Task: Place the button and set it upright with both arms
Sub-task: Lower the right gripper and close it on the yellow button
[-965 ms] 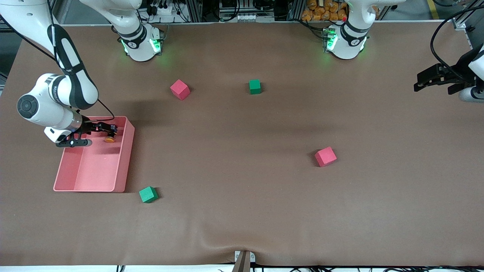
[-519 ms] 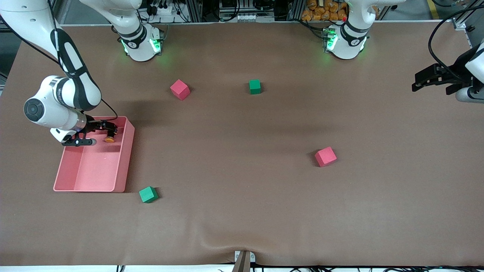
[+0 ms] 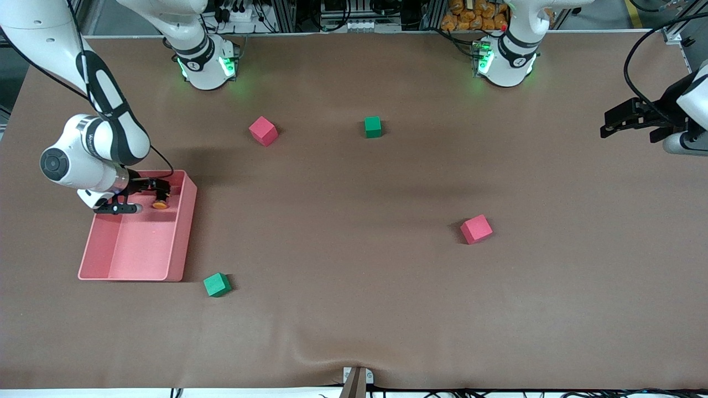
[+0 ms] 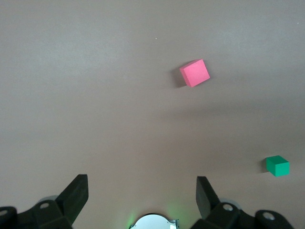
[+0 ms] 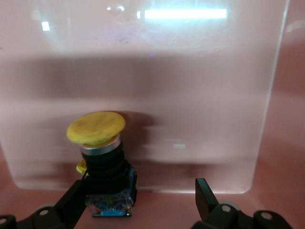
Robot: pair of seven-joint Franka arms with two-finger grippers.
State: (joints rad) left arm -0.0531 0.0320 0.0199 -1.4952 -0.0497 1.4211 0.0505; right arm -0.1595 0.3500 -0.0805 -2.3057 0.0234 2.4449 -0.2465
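Right claw (image 5: 138,202) released beside button (image 5: 102,160) — orange cap, black body; left claw (image 4: 142,195) released.

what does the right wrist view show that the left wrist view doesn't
Only the right wrist view shows the button, its orange cap on a black body, in the pink bin, with the right gripper open right at it, one finger beside the body.

Only the left wrist view shows bare brown table with a red cube and a green cube, under the open left gripper, which waits over the left arm's end of the table.

Both share one thing: an open gripper holding nothing.
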